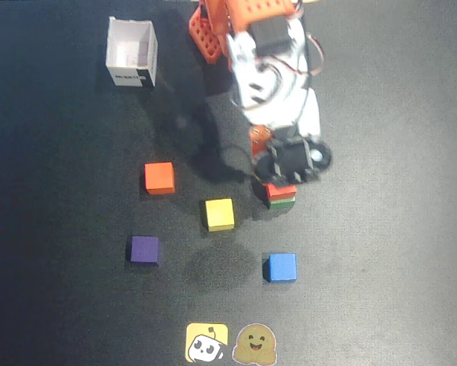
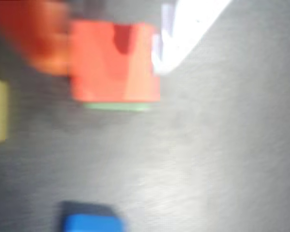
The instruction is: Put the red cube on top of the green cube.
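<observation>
Red on green is the finding: the red cube (image 1: 280,190) sits on the green cube (image 1: 282,201) on the black table (image 1: 381,229), just right of the yellow cube (image 1: 219,214) in the overhead view. Only a thin green strip shows beneath the red face in both views, so the stack appears roughly square, with the red one perhaps set slightly off.

The gripper (image 2: 113,53) stands at the red cube, an orange finger (image 2: 36,38) on its left side and a white one (image 2: 183,29) on its right in the wrist view. Whether the jaws clamp the cube or have let go cannot be told (the wrist picture is badly blurred).

Judged step: release and withdrawal. Done well, the jaws part fully and evenly before any lift, and the arm rises straight up, so neither finger drags the top cube sideways off its base.

Obscured: the arm's head covers the rear of the stack from above, hiding the fingertips. The blue cube (image 2: 92,221) is cut off at the wrist view's lower edge, the yellow one at its left.
</observation>
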Controlling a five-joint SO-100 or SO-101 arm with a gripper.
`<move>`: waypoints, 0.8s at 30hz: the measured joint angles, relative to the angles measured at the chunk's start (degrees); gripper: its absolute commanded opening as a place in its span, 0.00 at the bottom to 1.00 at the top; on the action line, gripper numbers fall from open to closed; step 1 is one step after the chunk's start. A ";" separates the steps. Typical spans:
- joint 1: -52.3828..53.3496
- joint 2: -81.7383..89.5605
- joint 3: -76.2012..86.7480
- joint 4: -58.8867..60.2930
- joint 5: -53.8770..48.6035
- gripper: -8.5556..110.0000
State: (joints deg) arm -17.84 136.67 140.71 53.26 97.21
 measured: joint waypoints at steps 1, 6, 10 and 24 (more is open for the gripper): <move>0.88 1.32 0.00 1.05 -0.70 0.07; 6.50 8.88 1.49 3.52 -7.91 0.07; 8.70 12.48 3.69 5.01 -11.60 0.07; 14.06 33.93 19.51 6.86 -14.50 0.07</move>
State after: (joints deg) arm -3.78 170.60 160.22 60.12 82.71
